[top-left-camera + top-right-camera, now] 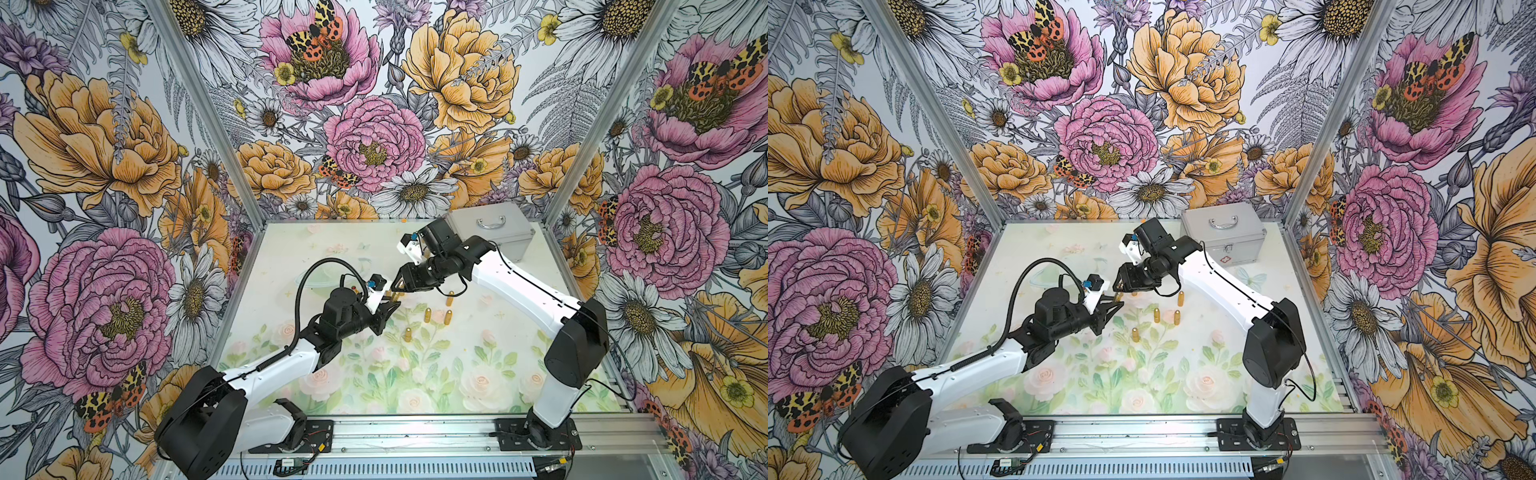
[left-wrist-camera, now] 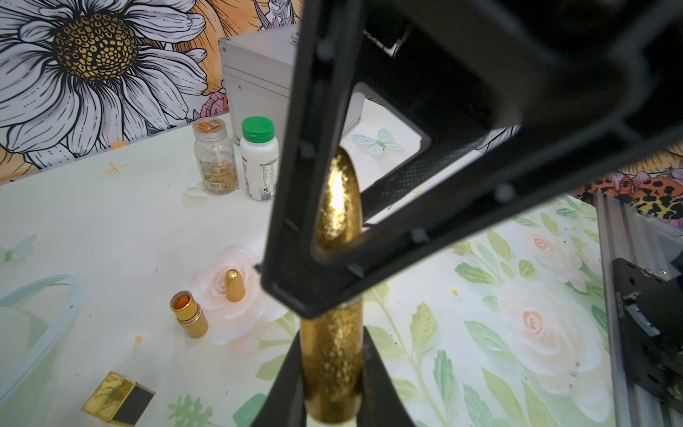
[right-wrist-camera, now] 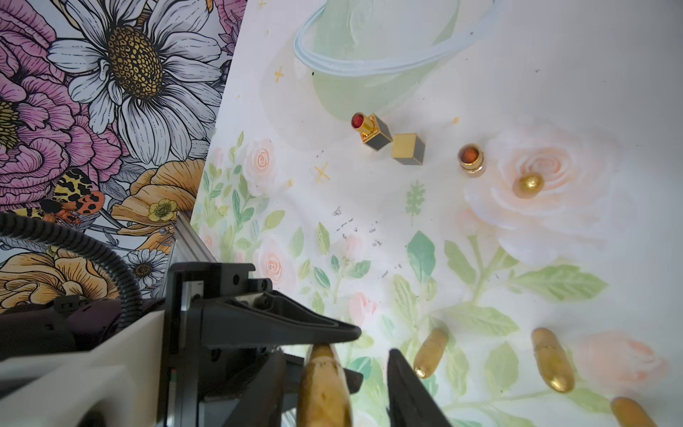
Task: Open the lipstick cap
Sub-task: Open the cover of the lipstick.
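The left arm (image 1: 274, 370) and the right arm (image 1: 519, 282) each had glossy white link shells joined by bulky matte-black joint housings (image 1: 575, 345). A ribbed black hose (image 3: 111, 258) ran along the left arm, and a thin black cable (image 1: 1315, 386) ran along the right. Each wrist bore a white camera mount (image 1: 409, 250) with a small blue connector. Black base plates (image 1: 509, 432) showed screws and red wires. The right gripper (image 1: 394, 286) had black fingers (image 2: 314, 148) built as open triangular frames studded with small screws.
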`<state>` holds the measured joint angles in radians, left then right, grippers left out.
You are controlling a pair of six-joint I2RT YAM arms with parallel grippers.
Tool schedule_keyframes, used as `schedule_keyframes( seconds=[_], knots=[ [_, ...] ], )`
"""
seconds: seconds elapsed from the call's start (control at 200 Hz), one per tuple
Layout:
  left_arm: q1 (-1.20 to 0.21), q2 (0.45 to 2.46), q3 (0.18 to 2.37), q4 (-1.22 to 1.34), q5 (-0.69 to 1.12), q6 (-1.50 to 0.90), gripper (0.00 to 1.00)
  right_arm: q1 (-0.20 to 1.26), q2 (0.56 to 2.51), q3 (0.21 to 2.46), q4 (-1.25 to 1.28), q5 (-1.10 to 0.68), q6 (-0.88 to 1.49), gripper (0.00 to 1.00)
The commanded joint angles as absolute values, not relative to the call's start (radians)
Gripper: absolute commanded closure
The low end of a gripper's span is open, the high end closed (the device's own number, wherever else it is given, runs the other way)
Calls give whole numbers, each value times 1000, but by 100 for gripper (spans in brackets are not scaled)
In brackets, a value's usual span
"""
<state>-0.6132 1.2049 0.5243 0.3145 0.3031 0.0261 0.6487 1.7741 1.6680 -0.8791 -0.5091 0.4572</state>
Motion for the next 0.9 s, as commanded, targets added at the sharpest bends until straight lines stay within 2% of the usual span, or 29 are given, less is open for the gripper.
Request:
schedule_keyframes(
  seconds=[0.0,0.305,0.625,0.896],
  knots=[
    [-618,1174,516,295,281,38,100,653,1730,1694,-839,-507,475,59],
    [-620,1164,517,296,258,38,100,653,1742,1667,-825,-514,480,69],
    [-621,1164,522,296,237,34,100,656,1747,1644,-812,-532,485,70],
    [-622,1171,527,296,220,28,100,655,1740,1644,-801,-531,487,77]
  ],
)
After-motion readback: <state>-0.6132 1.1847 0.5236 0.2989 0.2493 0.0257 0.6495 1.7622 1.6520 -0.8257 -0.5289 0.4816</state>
